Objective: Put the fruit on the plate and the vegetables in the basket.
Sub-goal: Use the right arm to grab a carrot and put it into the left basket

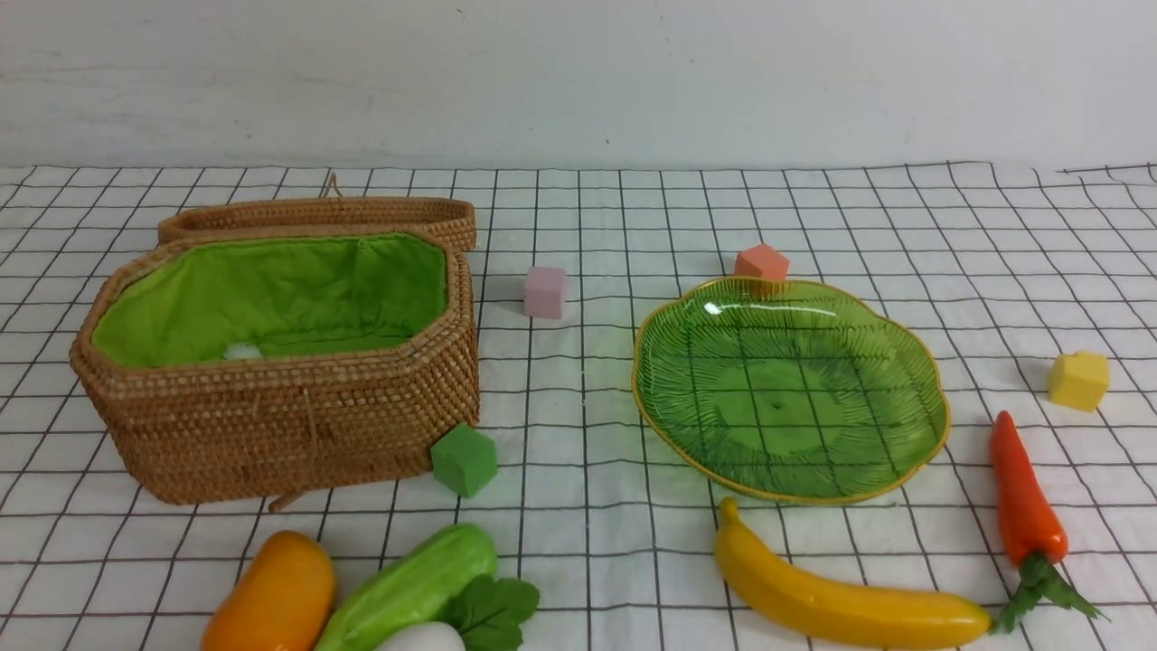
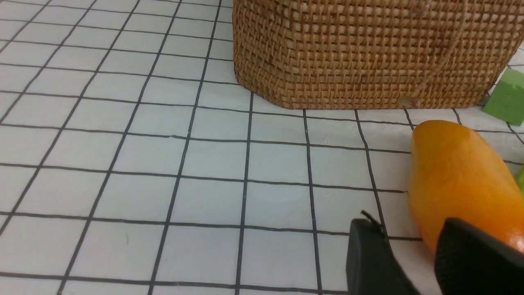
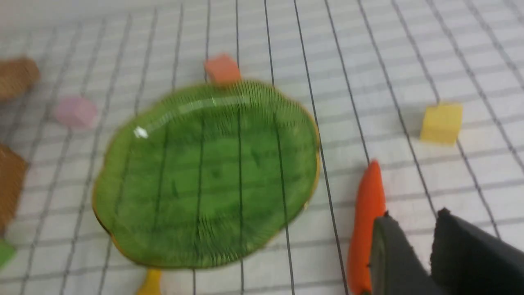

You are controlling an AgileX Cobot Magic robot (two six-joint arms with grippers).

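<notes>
Two grippers [image 2: 403, 239] [image 3: 409, 229] part-open w/ nothing held, white grid tabletop [image 1: 578, 506], plain pale wall [image 1: 578, 81] behind

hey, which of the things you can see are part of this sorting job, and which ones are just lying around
For the job:
- plate
- wicker basket
- banana
- mango
- carrot
- cucumber
- radish

Just lying about:
- pink cube
- orange-red cube
- yellow cube
- green cube
</notes>
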